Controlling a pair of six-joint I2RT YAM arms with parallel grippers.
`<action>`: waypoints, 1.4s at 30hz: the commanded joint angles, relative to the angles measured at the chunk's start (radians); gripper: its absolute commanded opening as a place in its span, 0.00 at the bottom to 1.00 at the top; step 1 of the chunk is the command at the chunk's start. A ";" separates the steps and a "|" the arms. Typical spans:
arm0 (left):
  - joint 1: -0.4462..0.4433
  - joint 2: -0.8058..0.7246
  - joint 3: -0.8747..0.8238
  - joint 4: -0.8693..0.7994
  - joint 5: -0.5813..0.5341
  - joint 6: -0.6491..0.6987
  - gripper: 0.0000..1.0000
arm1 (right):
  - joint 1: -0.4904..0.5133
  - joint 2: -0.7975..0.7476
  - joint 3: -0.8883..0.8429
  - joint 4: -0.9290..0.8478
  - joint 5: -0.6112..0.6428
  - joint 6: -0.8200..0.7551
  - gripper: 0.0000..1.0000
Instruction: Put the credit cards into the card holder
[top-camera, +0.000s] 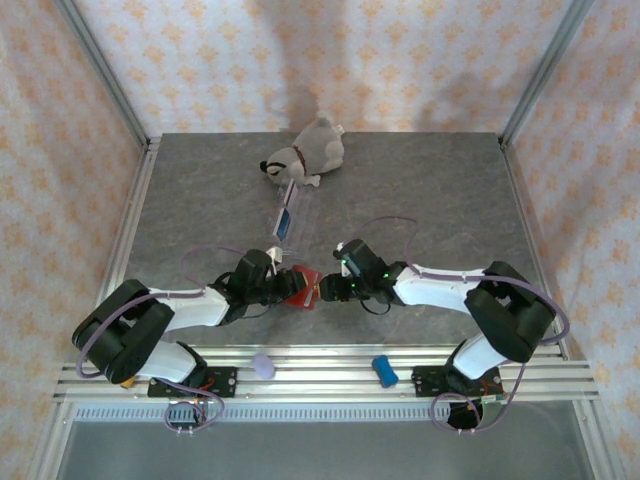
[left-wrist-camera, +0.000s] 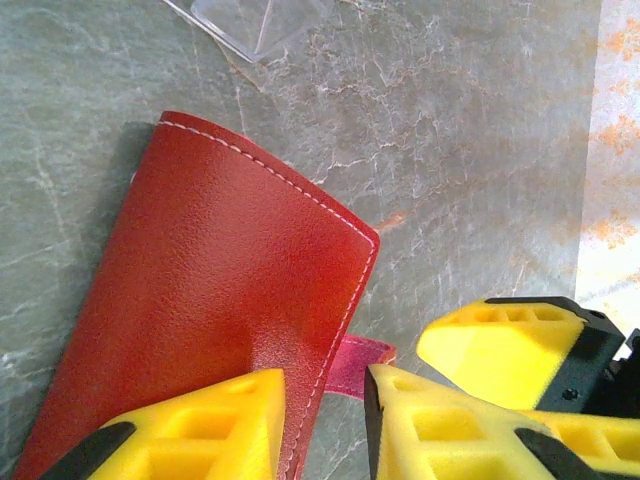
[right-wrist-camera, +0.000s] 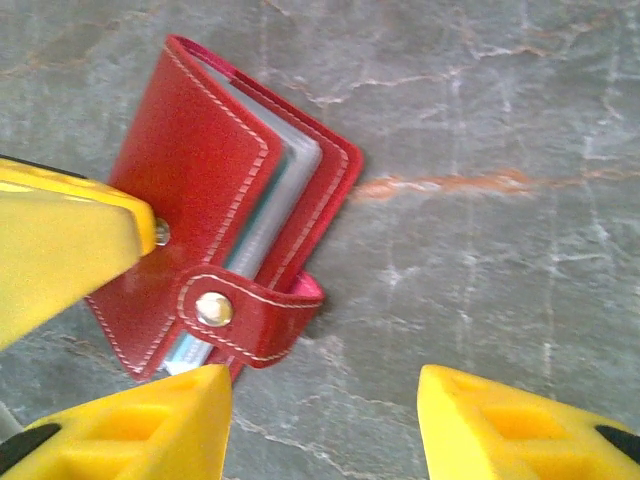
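Toy dog (top-camera: 305, 155), clear case (top-camera: 290, 212) lie beyond card holder (top-camera: 300, 287).

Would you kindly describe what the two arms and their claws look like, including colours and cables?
The left arm and right arm have white shells, black joints and looping lilac cables. The left claw and right claw have blocky yellow fingers with recessed pockets on black mounts.

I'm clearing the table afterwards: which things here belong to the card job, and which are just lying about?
Job: red leather-like folding card holder; blue card in the clear plastic case.
Lying about: grey plush dog; small blue cylinder and pale purple lump on the front rail.
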 joint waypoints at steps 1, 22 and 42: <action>0.000 0.024 -0.029 -0.007 -0.005 -0.044 0.30 | 0.014 0.011 0.022 0.059 0.002 0.016 0.53; 0.007 -0.250 0.022 -0.437 -0.226 0.115 0.38 | 0.071 0.083 0.111 -0.037 0.293 0.056 0.44; -0.007 -0.095 0.031 -0.301 -0.079 0.174 0.36 | 0.057 0.020 0.064 -0.018 0.199 0.095 0.00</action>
